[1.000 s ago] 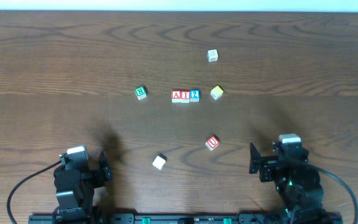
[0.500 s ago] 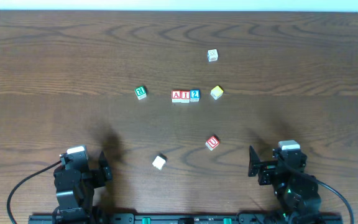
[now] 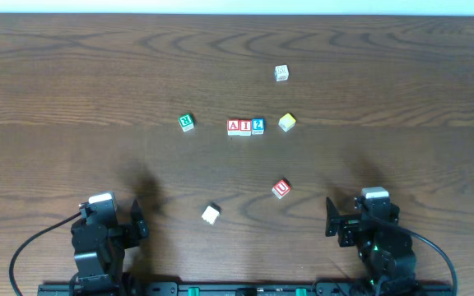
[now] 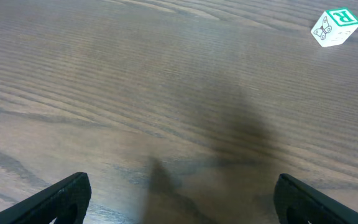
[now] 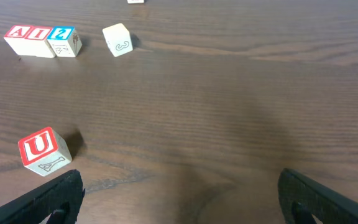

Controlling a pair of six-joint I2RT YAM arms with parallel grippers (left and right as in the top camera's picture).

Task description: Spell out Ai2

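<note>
Three blocks stand side by side in a row at the table's middle: a red A (image 3: 234, 126), a red I (image 3: 245, 126) and a blue 2 (image 3: 257, 126). The row also shows at the top left of the right wrist view, with A (image 5: 18, 34), I (image 5: 38, 35) and 2 (image 5: 62, 35). My left gripper (image 3: 105, 220) is open and empty at the front left. My right gripper (image 3: 360, 220) is open and empty at the front right. Both are far from the row. The left fingers (image 4: 179, 199) and right fingers (image 5: 182, 196) frame bare wood.
Loose blocks lie around: a green R block (image 3: 187, 122) (image 4: 334, 27), a yellow block (image 3: 286, 122) (image 5: 117, 39), a white block (image 3: 281, 73) at the back, a red U block (image 3: 281, 188) (image 5: 42, 150) and a cream block (image 3: 211, 215) near the front.
My right arm has drawn back toward the front edge and slightly left. The left arm and all blocks have not moved.
</note>
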